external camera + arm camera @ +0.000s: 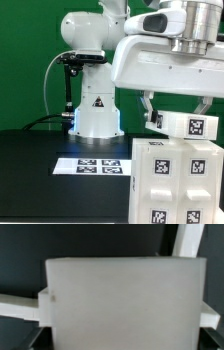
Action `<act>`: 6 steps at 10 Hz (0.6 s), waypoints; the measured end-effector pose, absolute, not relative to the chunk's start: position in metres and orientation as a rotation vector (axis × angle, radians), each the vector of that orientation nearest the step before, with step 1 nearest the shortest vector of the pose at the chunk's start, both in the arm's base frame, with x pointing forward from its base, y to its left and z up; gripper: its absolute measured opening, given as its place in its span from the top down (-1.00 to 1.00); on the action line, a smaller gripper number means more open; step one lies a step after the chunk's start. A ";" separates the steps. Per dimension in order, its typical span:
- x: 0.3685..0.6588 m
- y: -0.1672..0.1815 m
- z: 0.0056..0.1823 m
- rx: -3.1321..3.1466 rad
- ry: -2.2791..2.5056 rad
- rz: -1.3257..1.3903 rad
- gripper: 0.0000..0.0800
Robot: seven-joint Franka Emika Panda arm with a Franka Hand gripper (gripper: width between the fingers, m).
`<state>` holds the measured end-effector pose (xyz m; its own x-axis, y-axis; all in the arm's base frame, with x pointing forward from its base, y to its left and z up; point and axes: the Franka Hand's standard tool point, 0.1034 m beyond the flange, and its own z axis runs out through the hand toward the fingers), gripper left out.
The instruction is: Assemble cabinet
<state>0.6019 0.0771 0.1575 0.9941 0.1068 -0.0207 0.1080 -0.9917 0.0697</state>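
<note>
Up close to the exterior camera, the gripper [178,118] hangs over the near edge of the black bench [40,165], toward that view's right corner. Its two fingers [147,104] come down on either side of a small white panel [186,125] that carries square black-and-white tags, and they appear clamped on it, though the far finger is partly hidden behind the panel. That panel sits just above the cabinet [175,180], a white boxy body with tags on its faces, standing at the bench's near right corner; whether the two touch I cannot tell. Further back, near the middle of the bench, the marker board [97,165] lies flat, and the arm's white base [95,110] stands behind it toward the far edge. From the wrist view, a blurred pale block [120,303] fills nearly everything, probably the held panel, with white strips [20,305] showing past it over the dark bench [90,241].
</note>
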 end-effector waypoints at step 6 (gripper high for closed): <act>0.603 0.076 0.157 3.066 0.161 -0.018 -0.80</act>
